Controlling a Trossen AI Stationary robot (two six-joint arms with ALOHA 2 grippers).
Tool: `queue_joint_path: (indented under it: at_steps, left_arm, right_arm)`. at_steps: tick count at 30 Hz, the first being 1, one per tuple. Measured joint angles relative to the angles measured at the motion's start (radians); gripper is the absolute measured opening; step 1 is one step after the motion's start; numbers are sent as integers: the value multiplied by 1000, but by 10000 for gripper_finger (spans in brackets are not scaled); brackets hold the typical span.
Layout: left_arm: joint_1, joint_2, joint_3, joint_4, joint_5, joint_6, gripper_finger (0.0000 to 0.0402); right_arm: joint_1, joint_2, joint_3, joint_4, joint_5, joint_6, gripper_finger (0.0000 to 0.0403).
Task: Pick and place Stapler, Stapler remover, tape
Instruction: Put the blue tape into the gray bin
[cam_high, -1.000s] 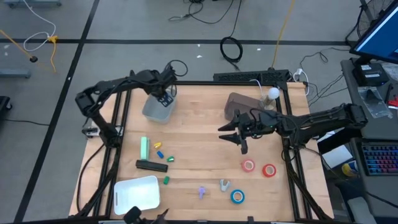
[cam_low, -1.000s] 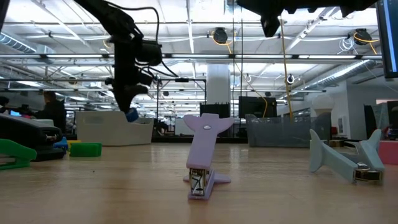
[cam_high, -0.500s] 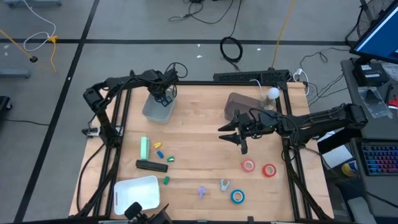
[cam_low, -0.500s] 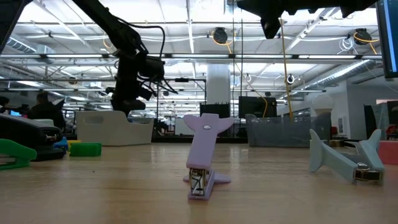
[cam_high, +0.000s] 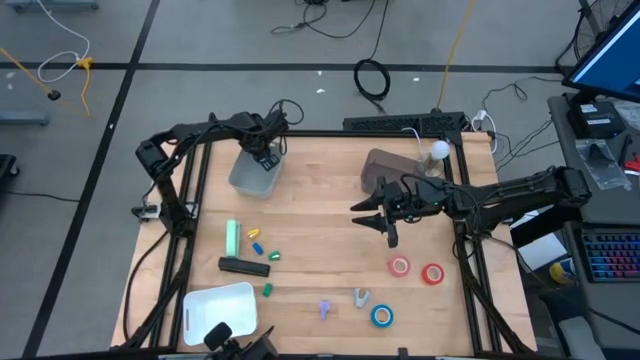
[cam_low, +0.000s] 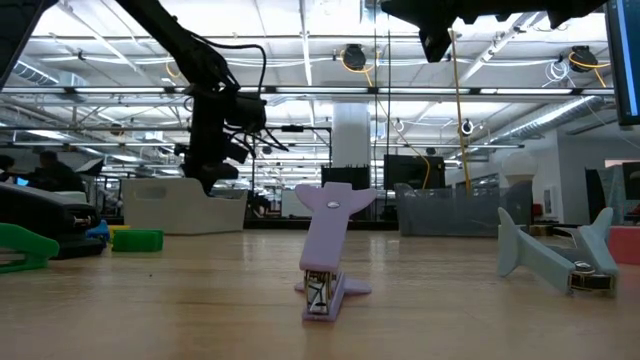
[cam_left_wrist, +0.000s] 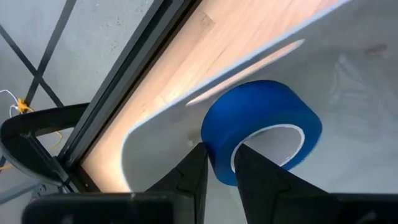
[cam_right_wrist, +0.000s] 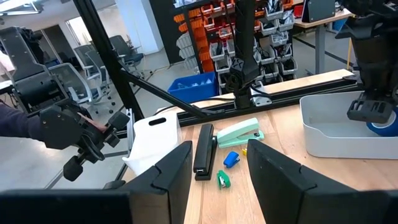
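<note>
The left pincer (cam_high: 266, 158) is down inside the grey bin (cam_high: 250, 175) at the bench's (cam_high: 310, 220) back left, its two fingers (cam_left_wrist: 189, 177) straddling the wall of a blue tape roll (cam_left_wrist: 261, 127); the roll sits tilted in the bin, its pale core facing up and outward, one finger on the outer face and one at the core. The fingers stand close on the roll's wall, but I cannot tell whether they grip it or have let go. The right pincer (cam_high: 385, 228) hangs above the middle of the bench, fingers parted and holding nothing. Three more tape rolls lie flat on the front right of the bench, holes upward: a pale red one (cam_high: 399, 266), a red one (cam_high: 432, 273) just beside it, and a blue one (cam_high: 382, 316) nearer the front edge. A green stapler (cam_high: 232, 238) lies at the left, its long axis running front to back; just in front of it a black stapler (cam_high: 244, 265) lies crosswise, long axis left to right. Near the front edge stand a purple remover (cam_high: 325, 308) and a grey remover (cam_high: 361, 296), well apart from the staplers; in the low view the purple one (cam_low: 327, 250) stands upright on its jaws, the grey one (cam_low: 555, 255) leaning.
</note>
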Motion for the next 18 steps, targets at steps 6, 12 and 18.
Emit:
queue_joint_path:
  at_steps: [6, 12, 18]
  left_arm:
    - [0, 0, 0, -1, -2, 4, 86]
    - [0, 0, 0, -1, -2, 5, 87]
    - [0, 0, 0, -14, -2, 5, 87]
  right_arm:
    - [0, 0, 0, 0, 0, 0, 147]
    - [0, 0, 0, 0, 0, 0, 150]
    - [0, 0, 0, 0, 0, 0, 147]
